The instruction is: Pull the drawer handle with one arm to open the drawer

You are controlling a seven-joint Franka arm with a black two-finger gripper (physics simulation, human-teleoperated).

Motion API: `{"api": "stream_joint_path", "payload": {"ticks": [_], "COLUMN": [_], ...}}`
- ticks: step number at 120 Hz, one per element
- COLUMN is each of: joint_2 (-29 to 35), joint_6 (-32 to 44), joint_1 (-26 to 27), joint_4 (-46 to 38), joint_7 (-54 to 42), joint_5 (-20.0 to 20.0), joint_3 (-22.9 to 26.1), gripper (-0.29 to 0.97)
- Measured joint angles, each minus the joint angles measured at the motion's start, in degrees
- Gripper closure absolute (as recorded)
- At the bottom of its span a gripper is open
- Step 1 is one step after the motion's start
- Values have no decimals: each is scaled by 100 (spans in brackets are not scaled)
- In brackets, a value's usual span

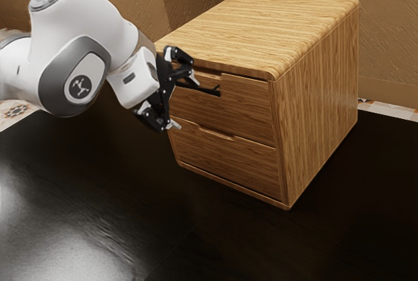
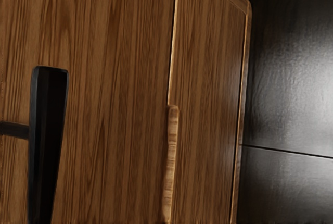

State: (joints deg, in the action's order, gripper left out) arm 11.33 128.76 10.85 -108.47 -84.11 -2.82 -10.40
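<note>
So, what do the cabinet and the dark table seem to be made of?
The cabinet looks like light wood or veneer, satin finish: straight grain lines run across its top and drawer fronts. The table looks like black polished stone or lacquer, glossy: it shows soft reflections and a thin seam.

You're looking at a cabinet (image 1: 313, 98) of matt, grained light wood on a glossy black table (image 1: 98, 229); the arm (image 1: 72, 39) wears smooth white and grey plastic.

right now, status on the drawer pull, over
gripper open, right at top drawer handle. top drawer looks shut, not pulled yet. nothing seen blocking it.
</note>
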Motion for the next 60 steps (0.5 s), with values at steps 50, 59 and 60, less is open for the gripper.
{"api": "stream_joint_path", "payload": {"ticks": [50,59,60], "joint_2": [-47,-46,-46], "joint_6": [39,43,44], "joint_1": [-17,-14,-13], "joint_4": [17,17,17], "joint_7": [63,77,78], "joint_5": [27,29,29], "joint_3": [13,13,13], "gripper": [9,13,13]}}
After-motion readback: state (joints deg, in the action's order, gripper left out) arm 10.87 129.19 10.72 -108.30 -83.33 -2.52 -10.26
